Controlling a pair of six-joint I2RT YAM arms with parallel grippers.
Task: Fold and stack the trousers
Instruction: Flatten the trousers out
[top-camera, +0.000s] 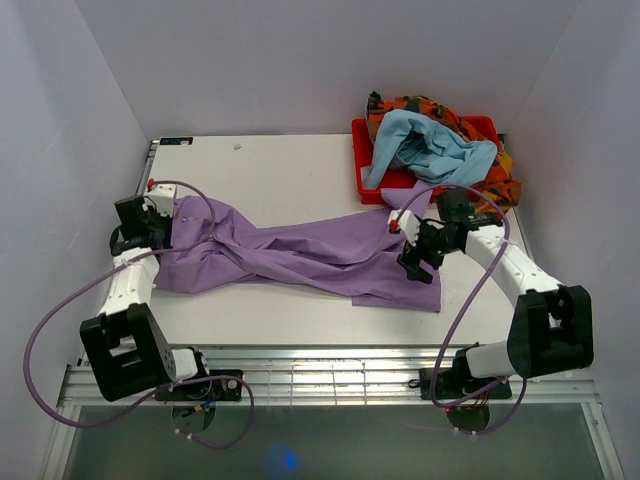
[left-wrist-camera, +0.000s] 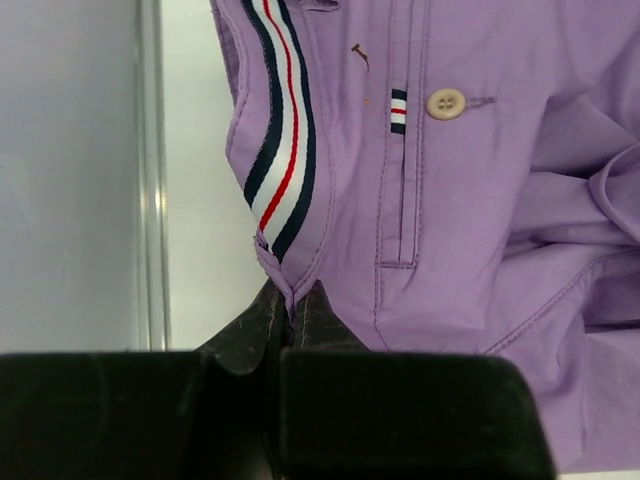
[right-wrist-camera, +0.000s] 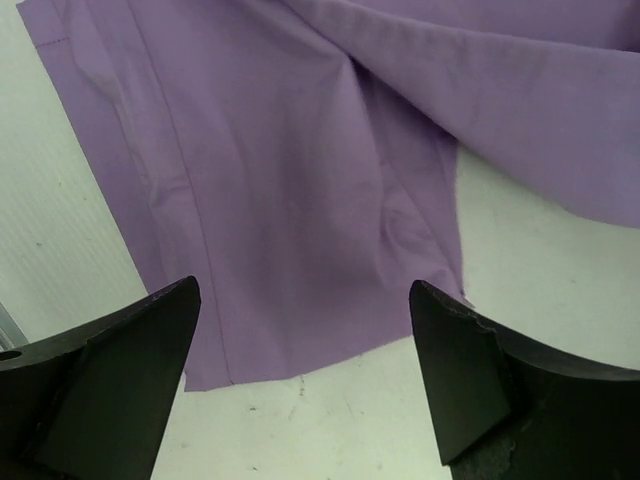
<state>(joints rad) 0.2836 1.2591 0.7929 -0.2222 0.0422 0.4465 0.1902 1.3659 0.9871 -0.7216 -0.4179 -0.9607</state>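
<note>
White table (top-camera: 280, 170) bears trousers (top-camera: 300, 255), left pincer (left-wrist-camera: 290, 318) pinching their waistband (left-wrist-camera: 281, 150), right pincer (right-wrist-camera: 305, 330) spread wide above.

Bare table (top-camera: 290, 165) lies open behind the trousers (top-camera: 300, 255); the red bin (top-camera: 359, 160) of clothes (top-camera: 430, 145) blocks the far-right corner.

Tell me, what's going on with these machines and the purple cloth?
Two robot arms are working on a pair of purple trousers to fold them. The trousers lie spread and twisted across the table, not yet folded. The left gripper is pinched shut on the edge of the striped waistband. The right gripper is wide open over a leg end, holding nothing. Other clothes sit piled in a red bin at the back.
</note>
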